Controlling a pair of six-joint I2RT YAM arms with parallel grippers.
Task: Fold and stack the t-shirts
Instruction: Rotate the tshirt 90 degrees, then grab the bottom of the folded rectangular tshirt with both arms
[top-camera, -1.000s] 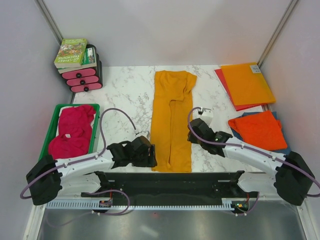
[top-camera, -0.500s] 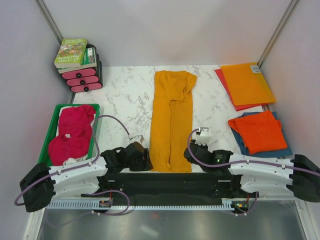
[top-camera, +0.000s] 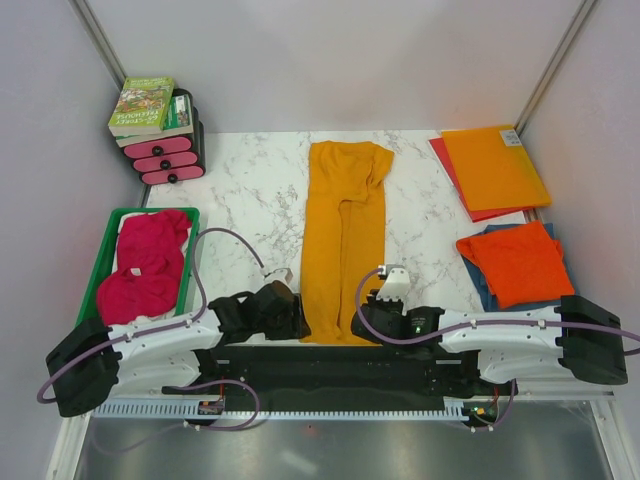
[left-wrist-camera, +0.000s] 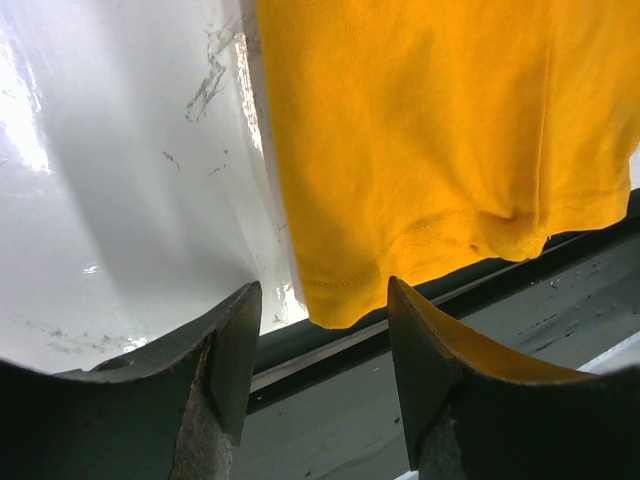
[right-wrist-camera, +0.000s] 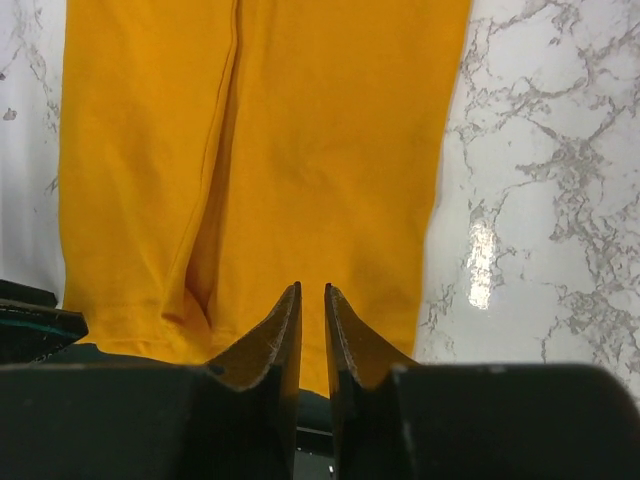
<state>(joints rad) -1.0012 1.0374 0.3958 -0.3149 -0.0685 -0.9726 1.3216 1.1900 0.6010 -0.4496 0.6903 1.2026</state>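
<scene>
The shirt (top-camera: 345, 235) lies flat in the middle of the table (top-camera: 250, 190), already narrowed to a long strip. Its long axis runs straight away from me, collar end far and hem at the near edge just in front of my bases. The coming fold turns on that: the hem has to travel along this axis toward the collar, so both near corners must rise together.

My left gripper (left-wrist-camera: 322, 290) sits at the hem's left corner with its fingers spread. The corner pokes into the gap between them, and neither finger presses on it. I judge a small advance and a squeeze would take it.

My right gripper (right-wrist-camera: 312, 292) is over the hem, right of its middle and a little in from the right edge. Its fingers are drawn nearly together, with only a thin slit left. I cannot tell whether cloth is caught in that slit or the tips merely rest over it.

Neither arm is clearly nearer, as each is at its own end of the hem. The right side looks the less ready.

A folded red-orange shirt (top-camera: 515, 262) waits on a blue one to my right, well apart from the strip.
</scene>
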